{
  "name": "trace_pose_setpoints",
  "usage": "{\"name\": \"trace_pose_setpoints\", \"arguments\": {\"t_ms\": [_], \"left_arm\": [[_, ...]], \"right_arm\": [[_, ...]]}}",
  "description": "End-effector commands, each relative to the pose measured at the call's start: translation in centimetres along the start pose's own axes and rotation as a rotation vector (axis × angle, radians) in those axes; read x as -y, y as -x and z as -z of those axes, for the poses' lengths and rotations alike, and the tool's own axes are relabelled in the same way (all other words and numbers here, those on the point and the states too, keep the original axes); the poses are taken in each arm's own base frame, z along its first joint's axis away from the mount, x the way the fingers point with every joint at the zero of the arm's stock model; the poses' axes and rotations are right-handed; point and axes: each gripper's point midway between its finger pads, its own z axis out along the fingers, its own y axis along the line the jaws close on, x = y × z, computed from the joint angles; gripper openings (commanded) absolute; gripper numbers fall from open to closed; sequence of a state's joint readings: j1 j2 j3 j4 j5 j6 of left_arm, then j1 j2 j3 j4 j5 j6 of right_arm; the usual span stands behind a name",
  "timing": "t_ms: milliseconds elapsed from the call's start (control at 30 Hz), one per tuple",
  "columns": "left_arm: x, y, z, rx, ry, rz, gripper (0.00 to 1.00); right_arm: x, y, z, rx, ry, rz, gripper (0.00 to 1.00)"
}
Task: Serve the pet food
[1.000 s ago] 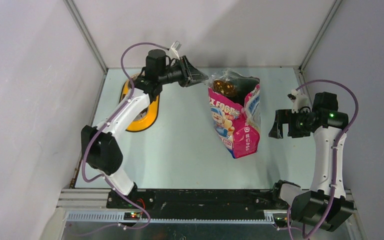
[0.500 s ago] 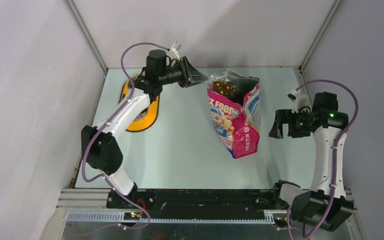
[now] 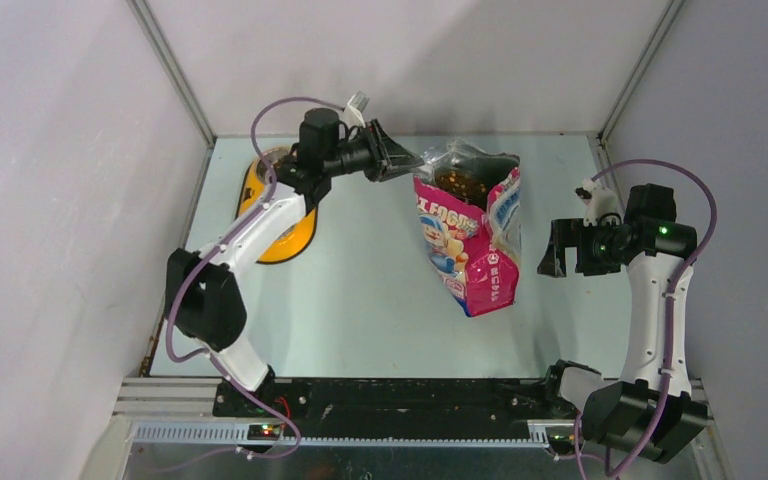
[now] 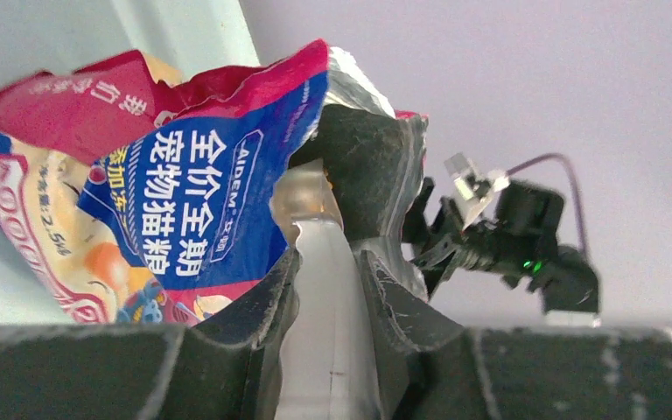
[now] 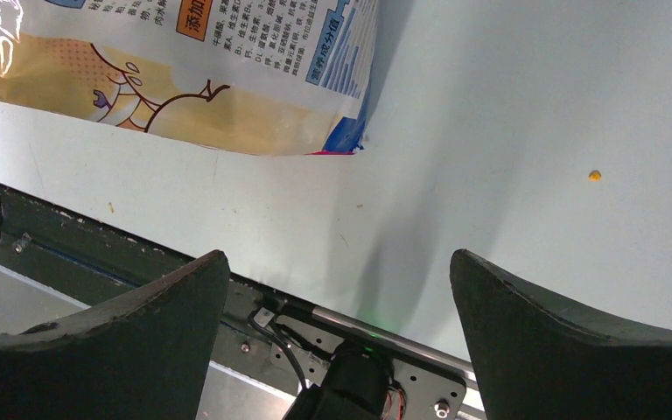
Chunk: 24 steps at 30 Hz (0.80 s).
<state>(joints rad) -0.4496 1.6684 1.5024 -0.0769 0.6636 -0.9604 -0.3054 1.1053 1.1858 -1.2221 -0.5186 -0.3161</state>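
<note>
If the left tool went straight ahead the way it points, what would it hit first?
Probably the open top of the bag, right ahead of the left tool; its scoop aims at the pet food inside.

A: Enclosure?
B: Plain grey panels: left wall [image 3: 50, 200], back wall [image 3: 400, 60], right wall [image 3: 745, 120]. Aluminium posts [image 3: 171, 72] at both far table corners.
A: Table [image 3: 370, 300]?
B: Pale green, matte. Black rail [image 3: 400, 395] along near edge. Light even, shadows soft.

I find the light even and diffuse, the shadows soft. Ahead of the right gripper [image 5: 337, 289] a dim shadow crosses the table [image 5: 534, 105], tinged green just under the fingers. The scoop [image 4: 322, 306] pinched in the left gripper [image 4: 326, 262] shows pale glare. Far beyond it, detail softens.
</note>
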Motion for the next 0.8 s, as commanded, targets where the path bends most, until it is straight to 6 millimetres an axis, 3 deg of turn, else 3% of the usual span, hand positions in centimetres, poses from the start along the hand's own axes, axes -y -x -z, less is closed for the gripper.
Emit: {"name": "trace_pose_setpoints", "arguments": {"t_ms": [0, 133, 500, 633, 767], "left_arm": [[2.5, 1.6, 1.0, 0.056, -0.181, 0.204, 0.0], [2.2, 2.0, 1.0, 0.059, -0.211, 0.277, 0.0], [4.2, 2.8, 2.4, 0.068, -0.443, 0.414, 0.0], [2.7, 2.9, 1.5, 0.072, -0.456, 0.47, 0.0], [3.5, 3.5, 1.6, 0.073, -0.465, 0.447, 0.0]], "right_arm": [[-0.1, 0.7, 0.8, 0.021, -0.009, 0.029, 1.0], [0.1, 0.7, 0.7, 0.017, -0.014, 0.028, 1.0], [0.9, 0.4, 0.9, -0.001, -0.057, 0.039, 1.0], [0.9, 0.4, 0.8, -0.002, -0.06, 0.038, 1.0], [0.9, 0.4, 1.0, -0.001, -0.062, 0.042, 1.0]]}}
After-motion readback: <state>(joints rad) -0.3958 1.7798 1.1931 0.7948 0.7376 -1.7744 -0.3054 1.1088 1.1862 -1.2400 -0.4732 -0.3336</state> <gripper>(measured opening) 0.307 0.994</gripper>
